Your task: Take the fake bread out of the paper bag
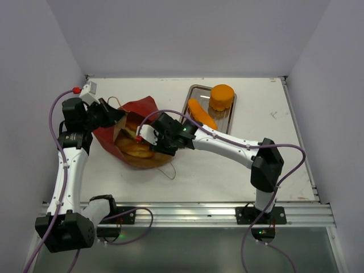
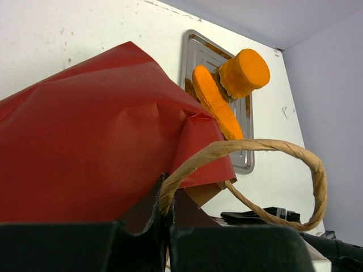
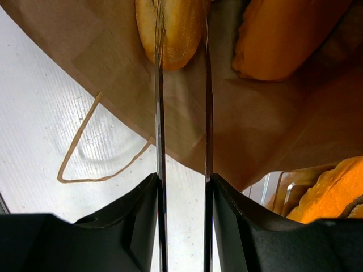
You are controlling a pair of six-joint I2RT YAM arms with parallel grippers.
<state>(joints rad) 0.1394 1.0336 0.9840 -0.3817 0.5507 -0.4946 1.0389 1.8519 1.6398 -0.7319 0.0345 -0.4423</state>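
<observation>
The paper bag [image 1: 139, 108] lies on its side left of centre in the top view, creased red outside and brown kraft inside, with its mouth facing lower right. Inside it the fake bread [image 1: 136, 151] shows golden, and a glossy oval roll [image 3: 177, 28] sits at the top of the right wrist view. The right gripper [image 1: 141, 140] reaches into the mouth, its thin fingers partly spread around the roll; contact is unclear. The left gripper [image 2: 168, 204] is pressed together on the bag's rim, by its cord handle [image 2: 272, 147]. A round bun [image 1: 222, 94] and an orange baguette [image 1: 200, 114] rest on the tray [image 1: 187, 101], upper centre.

You are looking at a white table [image 1: 227, 176] that is carrying a red paper bag [image 1: 139, 108] lying on its side and a metal tray [image 1: 197, 94] sitting near it.
</observation>
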